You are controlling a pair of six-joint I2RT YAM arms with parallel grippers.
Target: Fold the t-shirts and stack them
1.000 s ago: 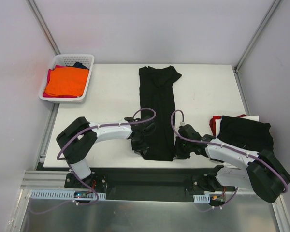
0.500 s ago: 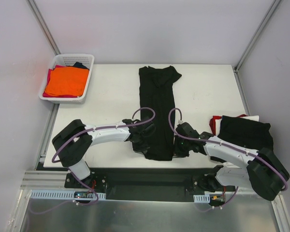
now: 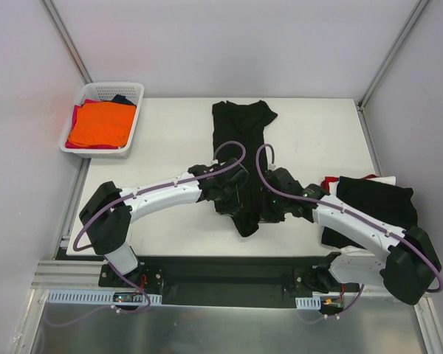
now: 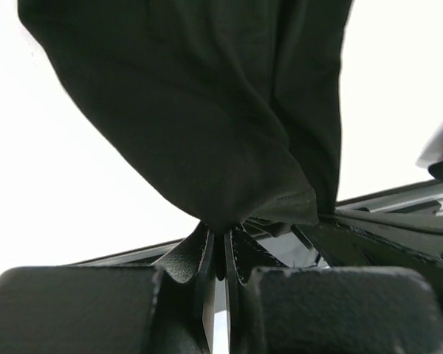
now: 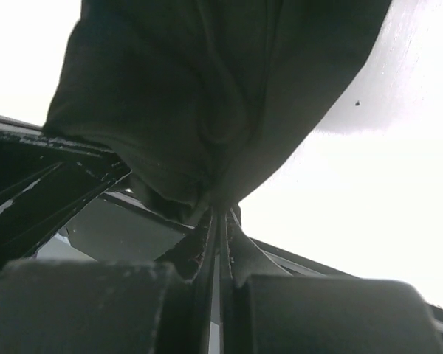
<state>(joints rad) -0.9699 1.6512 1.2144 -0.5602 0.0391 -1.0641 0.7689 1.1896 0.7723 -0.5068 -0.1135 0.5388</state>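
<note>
Both arms have drawn the near hem of the long black cloth t-shirt (image 3: 240, 140) up off the white counter (image 3: 162, 147), away from its near edge; the collar end lies flat toward the far edge. Left jaws and right jaws are each pressed together, pinching the hem. A folded black t-shirt (image 3: 376, 200) rests by the right edge, toward the near corner.
</note>
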